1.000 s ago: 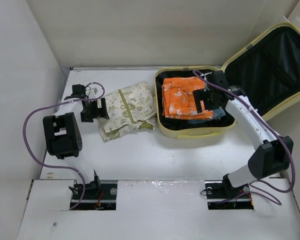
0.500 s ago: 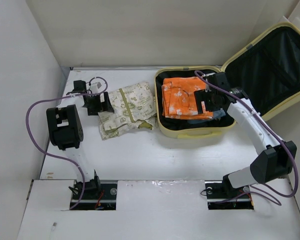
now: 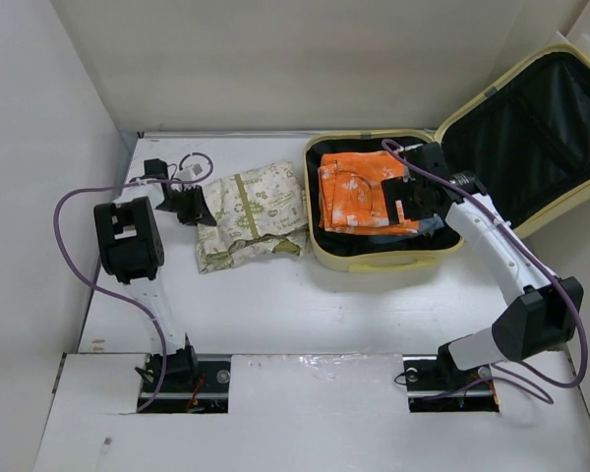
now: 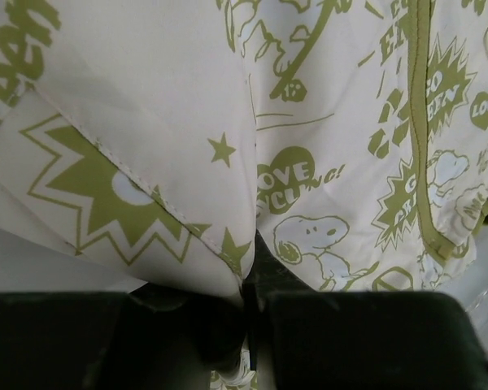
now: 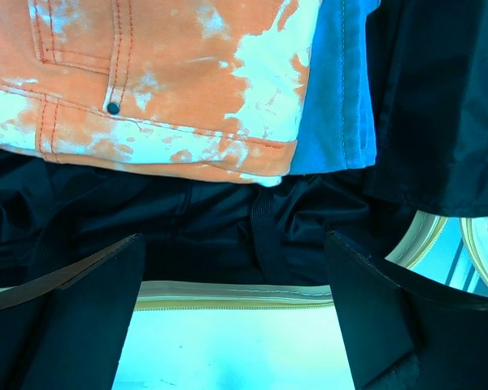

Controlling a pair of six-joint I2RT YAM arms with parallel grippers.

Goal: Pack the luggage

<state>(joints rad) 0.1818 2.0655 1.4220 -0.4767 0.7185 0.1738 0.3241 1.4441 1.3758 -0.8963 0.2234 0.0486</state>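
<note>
The luggage, a pale yellow suitcase with black lining, lies open at the right, its lid propped up behind. An orange-and-white garment lies folded inside, over a blue one. A white cloth with green cartoon print lies on the table left of the suitcase. My left gripper is at that cloth's left edge. In the left wrist view its jaws are shut with a fold of the cloth pinched between them. My right gripper hangs open over the garments in the suitcase, holding nothing.
White walls close in the table on the left and at the back. The left arm's purple cable loops out toward the left wall. The raised lid stands just right of the right arm.
My left gripper has moved up and right onto the printed cloth's left edge and its jaws have closed on the cloth. The right arm has hardly moved.
</note>
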